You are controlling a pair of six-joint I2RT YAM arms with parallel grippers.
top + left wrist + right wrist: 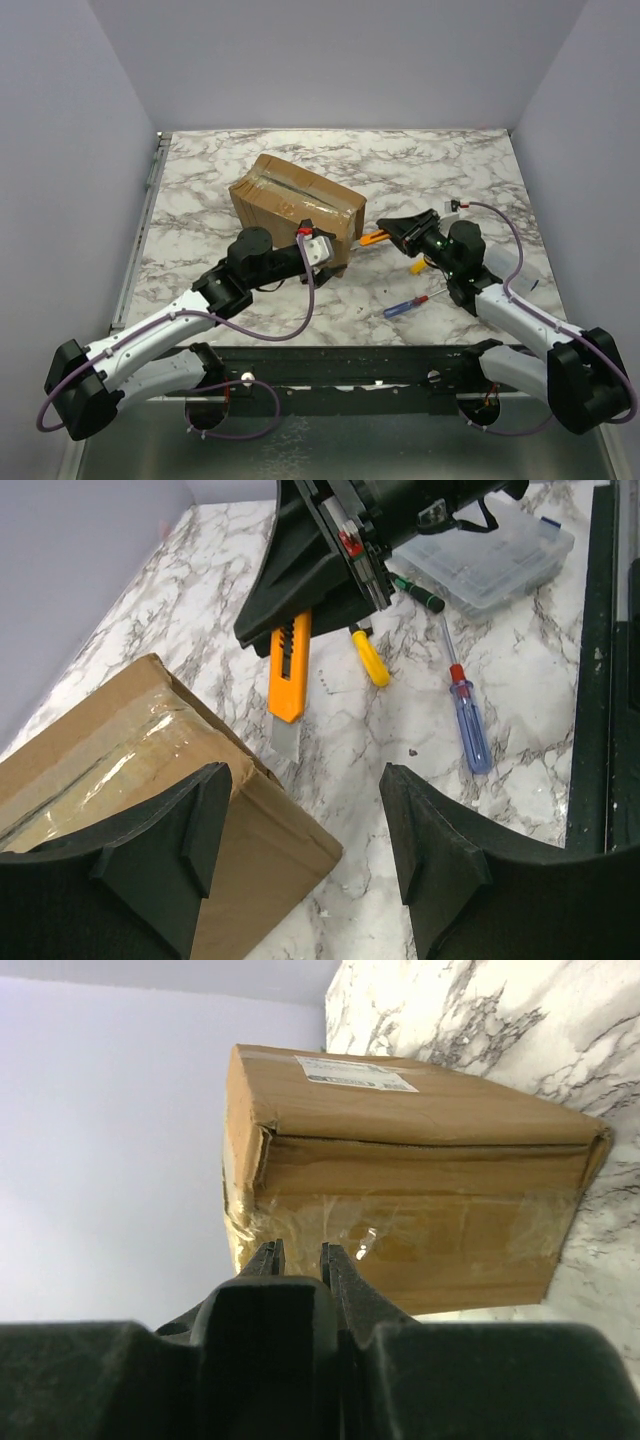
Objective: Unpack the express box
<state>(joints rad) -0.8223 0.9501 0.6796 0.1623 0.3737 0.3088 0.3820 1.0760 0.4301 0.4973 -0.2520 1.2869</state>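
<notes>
The express box (295, 205) is a brown taped carton lying mid-table, with a white label (355, 1073) on one face. My left gripper (336, 264) hangs open at the box's near right corner. In the left wrist view the box (120, 770) lies under the left finger, while the left gripper (305, 780) holds nothing. My right gripper (392, 232) is shut on an orange utility knife (288, 670) whose bare blade (285, 738) points at the box, a short gap away. In the right wrist view the right gripper (298, 1253) faces the taped side of the box (410, 1180), and the knife is hidden.
A yellow-handled screwdriver (370, 660), a blue-handled one (468, 720) and a green-black one (418, 592) lie on the marble right of the box. A clear plastic case (490, 550) sits beyond them. A black rail (350, 365) runs along the near edge.
</notes>
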